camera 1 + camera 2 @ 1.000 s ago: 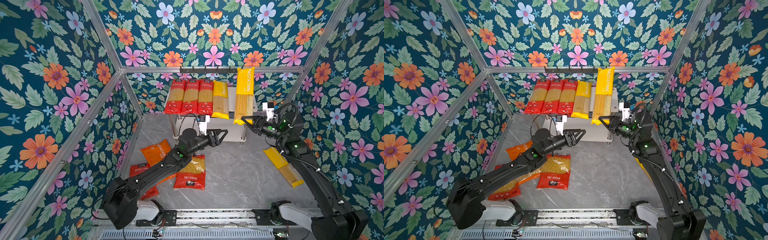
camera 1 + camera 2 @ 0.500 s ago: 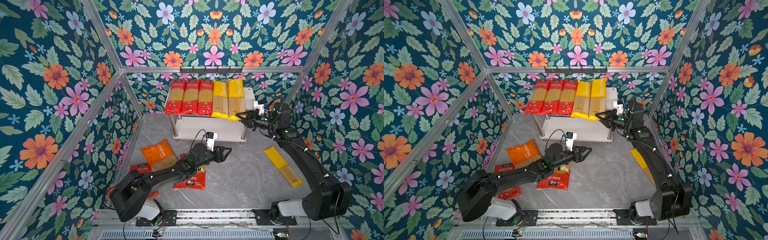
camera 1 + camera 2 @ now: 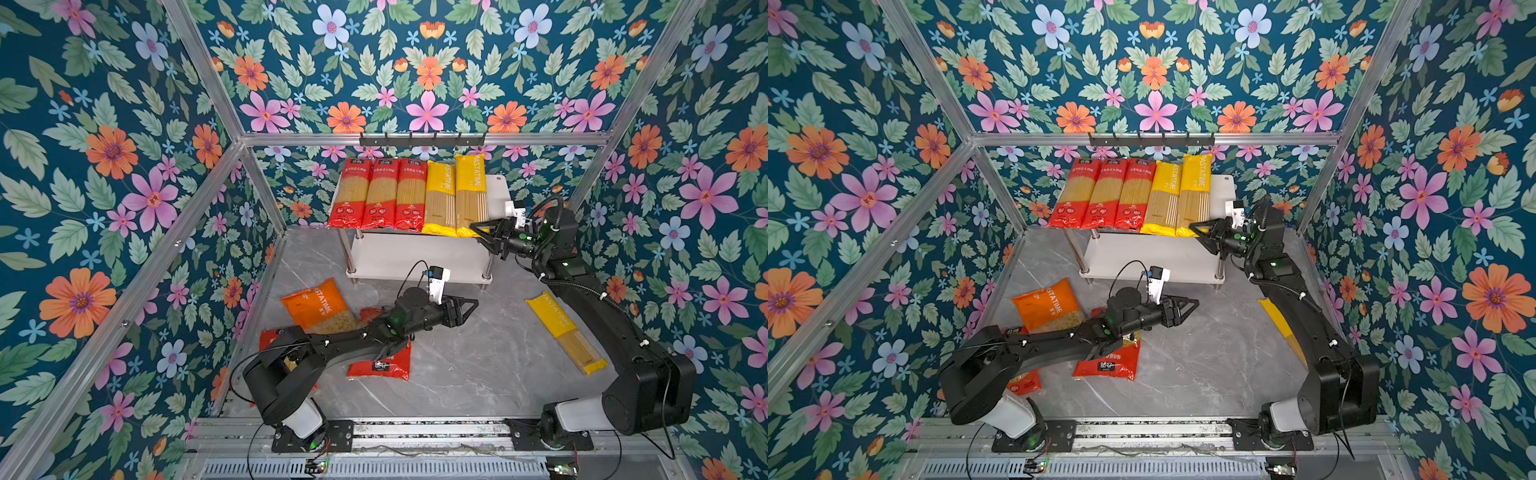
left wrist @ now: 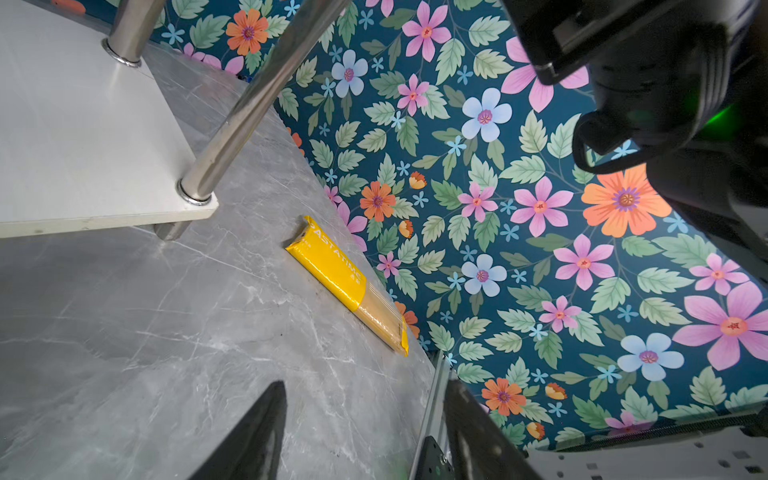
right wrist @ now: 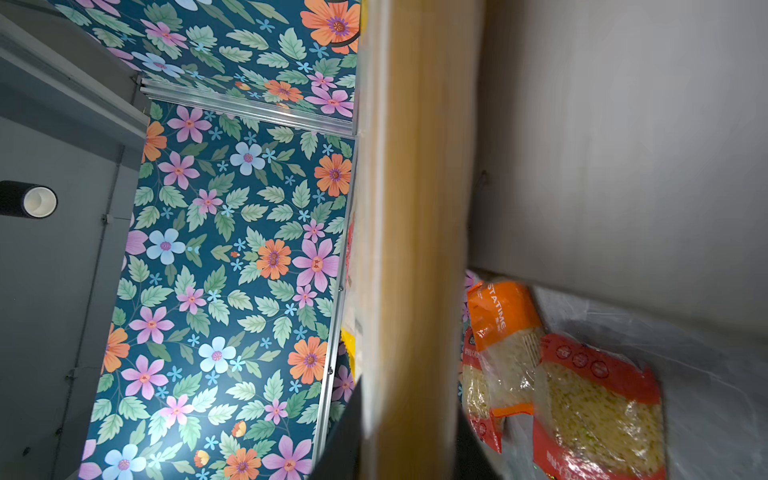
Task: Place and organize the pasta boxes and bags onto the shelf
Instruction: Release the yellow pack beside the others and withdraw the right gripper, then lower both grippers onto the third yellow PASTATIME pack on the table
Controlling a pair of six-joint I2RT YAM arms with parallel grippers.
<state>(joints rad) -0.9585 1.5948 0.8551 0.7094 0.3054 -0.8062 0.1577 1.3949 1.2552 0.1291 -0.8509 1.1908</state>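
Flowered wallpaper (image 3: 124, 174) wraps the whole booth, teal with pink and orange blooms, with aluminium rails (image 3: 540, 139) along the edges. Under it all is a grey marbled floor (image 3: 478, 374).

Upper centre in both top views stands the shelf (image 3: 497, 195). Five spaghetti packs lie side by side on its top board: three red packs (image 3: 380, 195) to the left, two yellow packs (image 3: 455, 195) to the right. A third yellow pack (image 3: 565, 336) lies on the floor at the right of the frame. Lower left are the orange bag (image 3: 316, 305) and two red bags (image 3: 380, 363), partly under the left arm (image 3: 353, 336).

"PASTATIME" reads on the yellow packs and the orange bag; the red print is too small to read.

The right gripper (image 3: 478, 236) sits at the near end of the rightmost yellow pack, jaws either side of it. The wrist view is blurred, so I can't tell whether they're pinching or loose. The left gripper (image 3: 467, 309) hangs mid-frame above the floor, fingers spread with nothing between them.
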